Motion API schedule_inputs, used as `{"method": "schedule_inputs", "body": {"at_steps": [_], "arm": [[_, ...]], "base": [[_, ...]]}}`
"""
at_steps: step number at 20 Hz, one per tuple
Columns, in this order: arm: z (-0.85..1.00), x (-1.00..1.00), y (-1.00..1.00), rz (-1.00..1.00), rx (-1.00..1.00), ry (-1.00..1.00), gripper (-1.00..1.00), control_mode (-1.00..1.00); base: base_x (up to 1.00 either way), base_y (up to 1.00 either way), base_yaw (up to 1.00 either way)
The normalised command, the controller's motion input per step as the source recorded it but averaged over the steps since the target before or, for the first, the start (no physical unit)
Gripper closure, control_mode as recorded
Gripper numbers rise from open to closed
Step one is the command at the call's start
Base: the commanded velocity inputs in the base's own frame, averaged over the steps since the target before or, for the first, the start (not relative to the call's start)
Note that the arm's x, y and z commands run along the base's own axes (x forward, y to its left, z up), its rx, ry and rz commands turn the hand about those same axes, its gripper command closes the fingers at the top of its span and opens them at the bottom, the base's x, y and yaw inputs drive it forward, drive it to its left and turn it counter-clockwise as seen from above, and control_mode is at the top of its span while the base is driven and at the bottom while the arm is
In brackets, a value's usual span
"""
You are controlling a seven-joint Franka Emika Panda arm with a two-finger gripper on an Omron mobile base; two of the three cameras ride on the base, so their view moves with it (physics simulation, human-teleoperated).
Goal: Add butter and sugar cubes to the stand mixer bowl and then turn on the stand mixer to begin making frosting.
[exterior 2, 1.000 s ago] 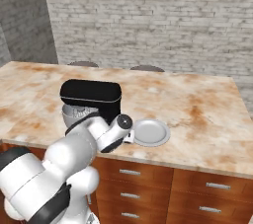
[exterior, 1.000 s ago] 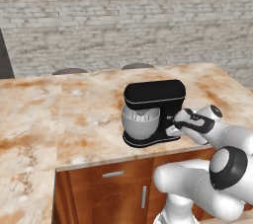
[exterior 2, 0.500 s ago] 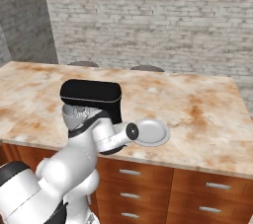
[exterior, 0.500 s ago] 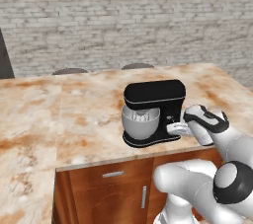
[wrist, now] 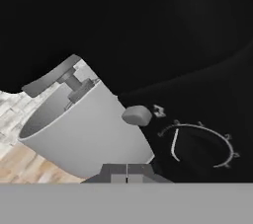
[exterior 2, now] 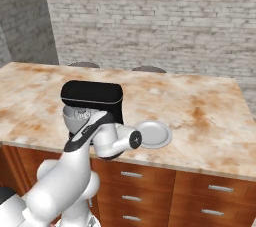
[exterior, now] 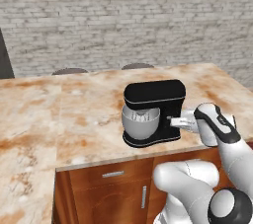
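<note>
The black stand mixer (exterior: 154, 100) stands near the counter's front edge with its head down over the grey stand mixer bowl (exterior: 140, 123). My gripper (exterior: 172, 121) is shut and empty, its tip right at the mixer's right side. In the hand view the shut fingertips (wrist: 127, 170) sit just below a small grey knob (wrist: 137, 115) and beside a dial arc (wrist: 198, 144) on the black body (wrist: 197, 60); whether they touch it I cannot tell. The bowl (wrist: 84, 129) is on the left there. The butter and sugar cubes are hidden; the bowl's wall screens its inside.
A flat white plate (exterior 2: 154, 133) lies on the marble counter (exterior 2: 200, 116) right of the mixer (exterior 2: 92, 96), close behind my forearm. Wooden drawers (exterior 2: 215, 191) run below the counter edge. Two stool backs (exterior: 137, 65) rise beyond the far edge, before a brick wall.
My hand has levelled out and drawn back right, a little away from the mixer's side. The gripper has stayed shut. Mixer, bowl and plate have not moved.
</note>
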Motion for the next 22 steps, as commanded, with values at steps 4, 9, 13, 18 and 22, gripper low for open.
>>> {"method": "schedule_inputs", "body": {"at_steps": [4,9,13,18,22], "arm": [[0.06,0.06,0.0,-0.11,0.05,0.01,1.0,-1.0],[-0.06,0.37,0.0,-0.17,-0.01,0.2,1.0,-1.0],[-0.14,0.3,0.0,-0.14,-0.03,0.25,1.0,-1.0],[-0.21,0.2,-0.22,-0.12,0.0,0.18,1.0,-1.0],[-0.09,0.01,-0.47,-0.11,0.0,0.05,1.0,-1.0]], "base": [[0.0,0.0,0.0],[0.0,0.0,0.0],[0.0,0.0,0.0],[0.0,0.0,0.0],[0.0,0.0,0.0]]}}
